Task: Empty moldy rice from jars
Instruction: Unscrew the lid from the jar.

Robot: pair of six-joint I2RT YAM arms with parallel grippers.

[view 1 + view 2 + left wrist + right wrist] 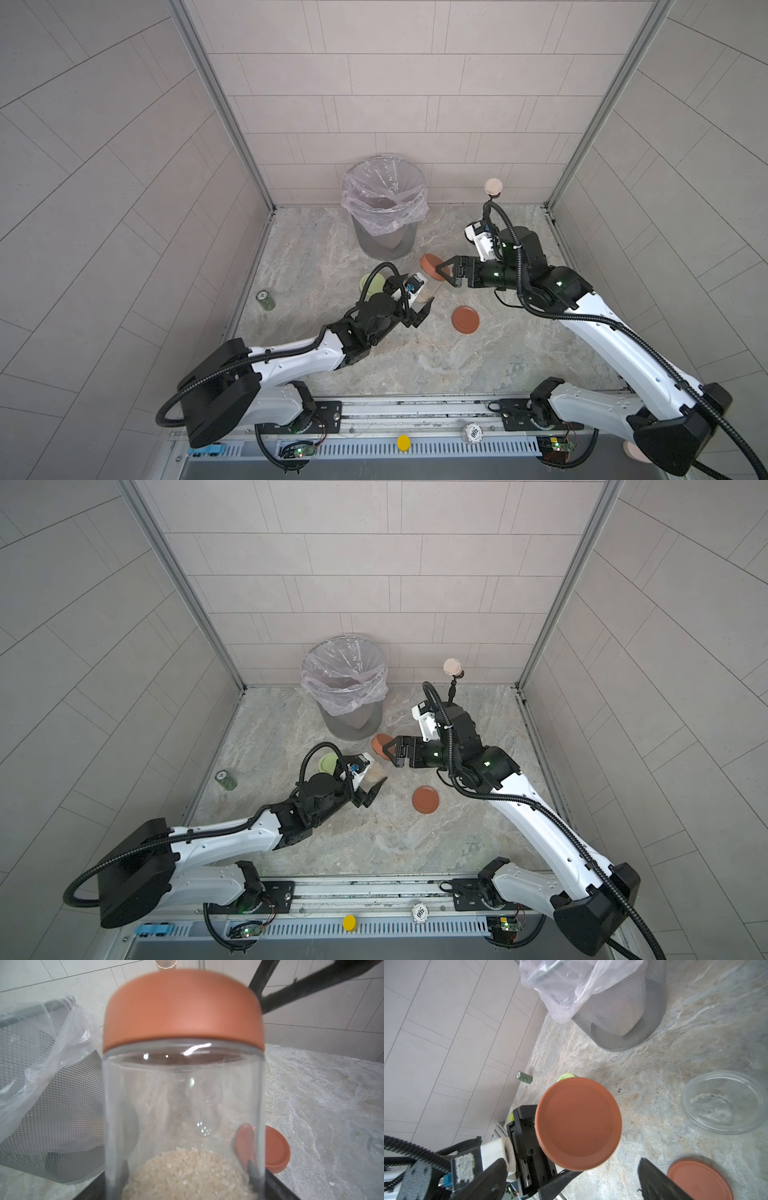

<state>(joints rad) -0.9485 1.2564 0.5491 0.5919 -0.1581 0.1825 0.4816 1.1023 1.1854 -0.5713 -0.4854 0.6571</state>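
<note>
My left gripper (420, 309) is shut on a clear glass jar (185, 1095) and holds it tilted, with its rust-red lid (432, 268) screwed on and facing the right gripper. Moldy rice (187, 1174) lies in a heap at the jar's gripped end. My right gripper (449, 275) stands open at that lid (578, 1124), with its fingers (658, 1182) spread wider than the lid and not touching it. A second jar (724, 1101) stands open and nearly empty on the counter. Its loose rust-red lid (465, 319) lies nearby. A third jar with a pale green lid (371, 284) stands behind the left wrist.
A grey mesh bin (384, 232) with a clear plastic liner stands at the back wall. A small dark green can (265, 300) stands by the left wall. A beige-topped cup (493, 187) is at the back right. The marble counter (436, 357) ends at a metal rail in front.
</note>
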